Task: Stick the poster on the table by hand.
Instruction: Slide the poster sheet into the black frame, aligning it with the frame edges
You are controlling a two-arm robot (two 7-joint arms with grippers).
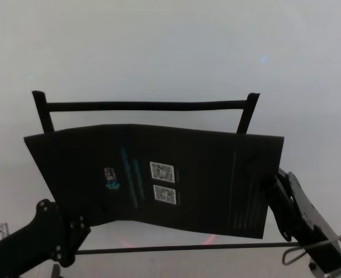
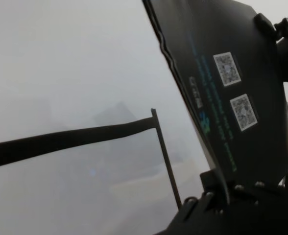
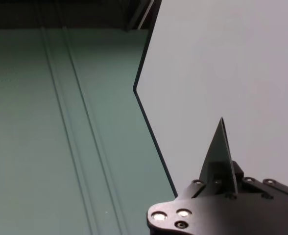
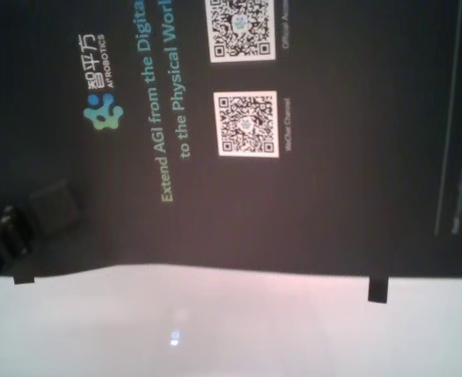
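The poster (image 1: 205,179) is a large black sheet with two white QR codes and a blue-green logo, held up off the white table (image 1: 159,46) and slightly bowed. My left gripper (image 1: 83,227) is shut on its near left corner. My right gripper (image 1: 270,186) is shut on its right edge. The left wrist view shows the printed face (image 2: 252,63) running into my left gripper (image 2: 217,188). The right wrist view shows the sheet edge-on (image 3: 220,152) between the fingers of my right gripper (image 3: 222,188). In the chest view the poster (image 4: 333,196) fills the upper part.
Black tape strips (image 1: 144,106) mark a frame outline on the table behind the poster; two strips show in the left wrist view. A thin strip (image 1: 176,248) runs along the near side. The table edge (image 3: 149,122) borders green floor.
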